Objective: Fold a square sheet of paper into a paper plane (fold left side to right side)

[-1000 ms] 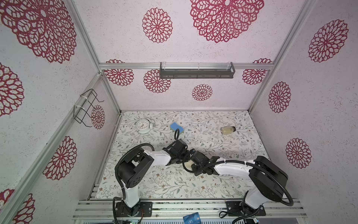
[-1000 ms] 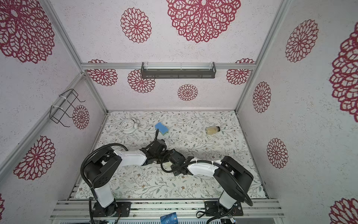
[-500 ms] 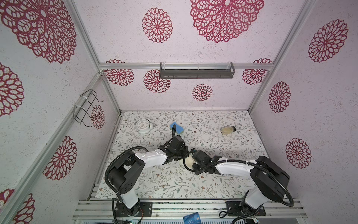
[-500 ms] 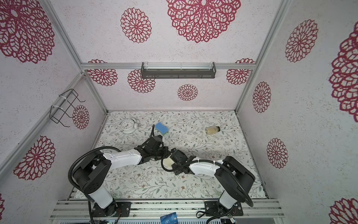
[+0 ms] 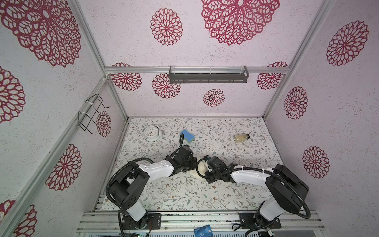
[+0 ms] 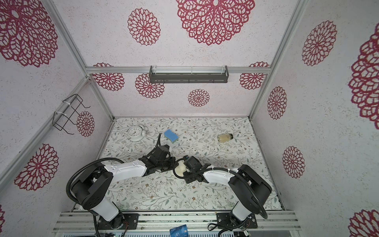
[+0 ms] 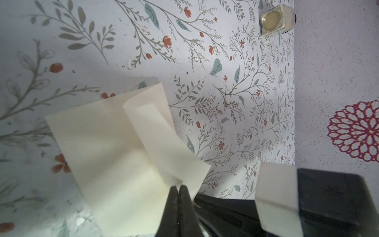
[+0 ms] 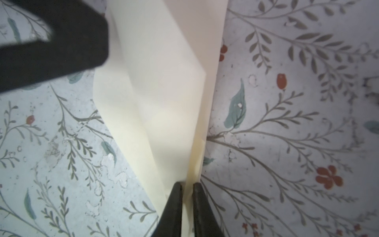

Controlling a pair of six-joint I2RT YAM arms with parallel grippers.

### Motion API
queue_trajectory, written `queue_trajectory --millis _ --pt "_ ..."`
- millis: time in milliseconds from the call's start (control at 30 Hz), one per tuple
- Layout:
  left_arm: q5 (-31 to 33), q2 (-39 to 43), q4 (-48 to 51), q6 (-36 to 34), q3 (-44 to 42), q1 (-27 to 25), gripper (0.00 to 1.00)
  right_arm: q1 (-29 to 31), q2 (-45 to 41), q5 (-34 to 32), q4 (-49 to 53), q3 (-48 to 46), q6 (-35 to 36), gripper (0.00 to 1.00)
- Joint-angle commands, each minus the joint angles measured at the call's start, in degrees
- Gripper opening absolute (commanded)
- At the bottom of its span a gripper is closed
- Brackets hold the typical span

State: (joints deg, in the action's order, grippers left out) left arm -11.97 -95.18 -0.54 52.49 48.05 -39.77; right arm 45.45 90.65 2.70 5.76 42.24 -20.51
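The square sheet of paper (image 5: 202,167) (image 6: 180,168) is cream and lies mid-table between the two grippers, curled over on itself. In the left wrist view one flap of the paper (image 7: 114,147) curves up, and my left gripper (image 7: 178,187) is shut on its edge. In the right wrist view the layered edge of the paper (image 8: 164,92) runs between the fingers of my right gripper (image 8: 187,185). Those fingers stand a narrow gap apart around it. In both top views the left gripper (image 5: 192,165) and right gripper (image 5: 206,174) almost touch. No paper plane is in view.
A white alarm clock (image 5: 152,133), a blue sponge (image 5: 187,135) and a small jar (image 5: 241,137) on its side lie along the back of the floral table. A wire rack (image 5: 90,115) hangs on the left wall. A grey shelf (image 5: 208,74) is on the back wall.
My left arm has drawn back to the left, with its gripper still on the paper. The right gripper's fingers have drawn closer together around the paper's edge.
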Motion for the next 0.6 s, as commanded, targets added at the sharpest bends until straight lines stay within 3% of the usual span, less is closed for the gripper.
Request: queue_trajectory --millis 0,567 --pt "-1.40 -0.91 -0.70 -1.50 0.24 -0.66 0.00 -0.14 0.98 2.34 3.29 -2.24 -0.38 0.14" --pt "-2.04 -9.20 -3.62 -5.25 3.43 -0.23 0.00 -0.38 1.28 2.91 2.42 -3.10 -1.22 0.13"
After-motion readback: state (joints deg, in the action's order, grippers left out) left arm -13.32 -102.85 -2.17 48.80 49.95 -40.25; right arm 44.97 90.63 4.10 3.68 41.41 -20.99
